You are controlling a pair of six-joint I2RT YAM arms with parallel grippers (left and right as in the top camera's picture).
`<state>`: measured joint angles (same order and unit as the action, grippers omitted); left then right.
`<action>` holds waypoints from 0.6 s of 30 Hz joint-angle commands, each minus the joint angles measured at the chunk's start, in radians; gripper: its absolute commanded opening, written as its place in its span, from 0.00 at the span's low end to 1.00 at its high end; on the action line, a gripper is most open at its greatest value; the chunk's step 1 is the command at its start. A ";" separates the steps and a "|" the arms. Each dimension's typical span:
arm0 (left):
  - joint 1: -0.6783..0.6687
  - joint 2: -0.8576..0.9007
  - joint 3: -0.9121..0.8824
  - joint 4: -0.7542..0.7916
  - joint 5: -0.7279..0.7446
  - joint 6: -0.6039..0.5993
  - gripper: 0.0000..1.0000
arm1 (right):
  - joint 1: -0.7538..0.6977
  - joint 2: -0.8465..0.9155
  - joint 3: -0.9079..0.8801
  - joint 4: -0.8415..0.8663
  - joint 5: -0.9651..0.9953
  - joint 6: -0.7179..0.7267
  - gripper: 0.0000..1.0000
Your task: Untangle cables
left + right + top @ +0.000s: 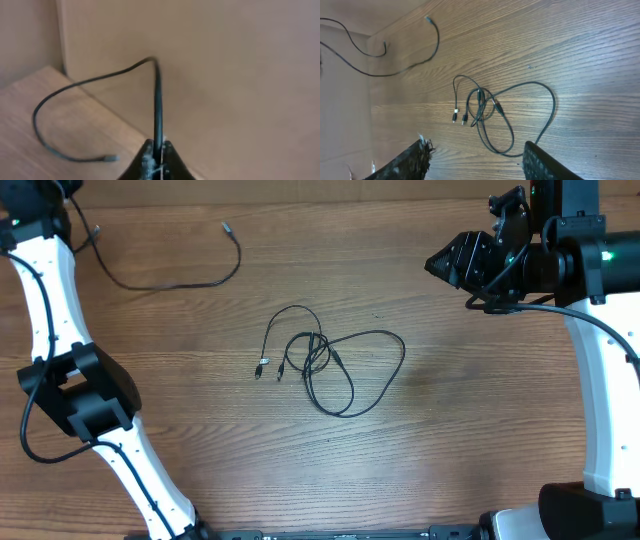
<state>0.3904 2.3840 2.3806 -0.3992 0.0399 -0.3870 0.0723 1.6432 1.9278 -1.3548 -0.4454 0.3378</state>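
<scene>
- The wooden table (480, 440) fills the overhead view, with brown grain running across it.
- A plain beige wall (240, 60) stands along the table's far edge.
- The tangled cables (318, 352) lie near the middle of the table in overlapping loops, well apart from both arms.
- A single cable (180, 285) curves across the far left corner. One end rises off the wood into the left gripper (156, 162), which is closed tight on it.
- The right gripper (475, 144) hangs to the right of the tangle with its jaws spread and nothing between them.
- Two small plugs (262, 367) of the tangle lie side by side at its left.
- In the overhead view the left gripper is probably cut off by the top edge.
- The left wrist picture is blurred.
</scene>
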 commanded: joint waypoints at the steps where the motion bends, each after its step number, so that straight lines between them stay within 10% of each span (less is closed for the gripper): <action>1: 0.031 0.048 0.011 -0.039 0.057 0.047 0.15 | 0.000 -0.002 0.002 0.003 0.004 -0.010 0.59; 3: 0.043 0.055 0.011 -0.073 0.045 0.047 0.25 | 0.000 -0.002 0.002 0.002 0.004 -0.010 0.60; 6: 0.065 0.051 0.011 -0.124 0.046 0.047 0.70 | 0.000 0.000 0.002 0.003 0.004 -0.010 0.62; 18: 0.087 -0.036 0.011 -0.203 0.386 0.008 0.93 | 0.000 0.009 -0.012 -0.007 0.005 -0.011 0.64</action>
<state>0.4789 2.4275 2.3806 -0.6064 0.2878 -0.3592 0.0723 1.6470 1.9278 -1.3628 -0.4450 0.3359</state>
